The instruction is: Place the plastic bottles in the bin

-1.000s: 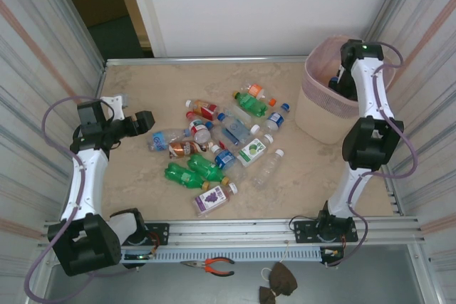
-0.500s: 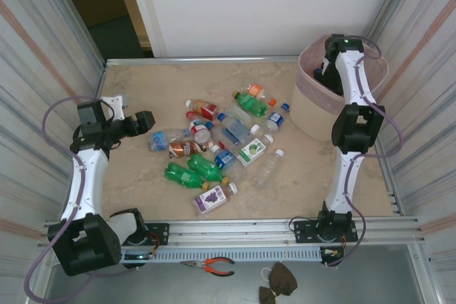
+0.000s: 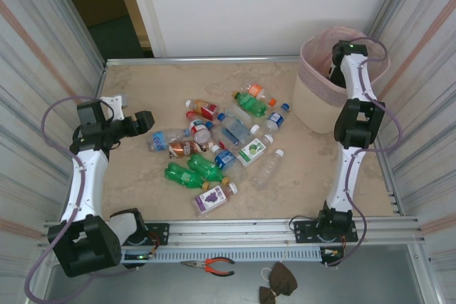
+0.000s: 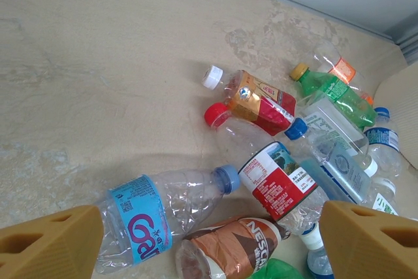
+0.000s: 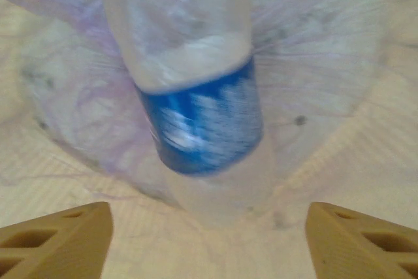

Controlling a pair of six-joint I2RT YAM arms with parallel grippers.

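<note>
We see a clear, blue-labelled bottle (image 5: 196,96) loose between wide-open right jaws inside the pink bin (image 3: 315,105); left jaws gape empty, unmoved; right arm (image 3: 349,169) has straightened.

Red-handled pliers (image 3: 214,266) lie on the grey ledge (image 3: 370,275), near what may be brown cloth (image 3: 279,281)

Bare tabletop (image 3: 142,83) wide along the left and far edges; bottles (image 3: 234,133) crowded mid-table; bin (image 3: 313,108) far right.

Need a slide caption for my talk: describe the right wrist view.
Right gripper, jaws open, over a clear blue-labelled plastic bottle inside the pale pink-beige bin.
</note>
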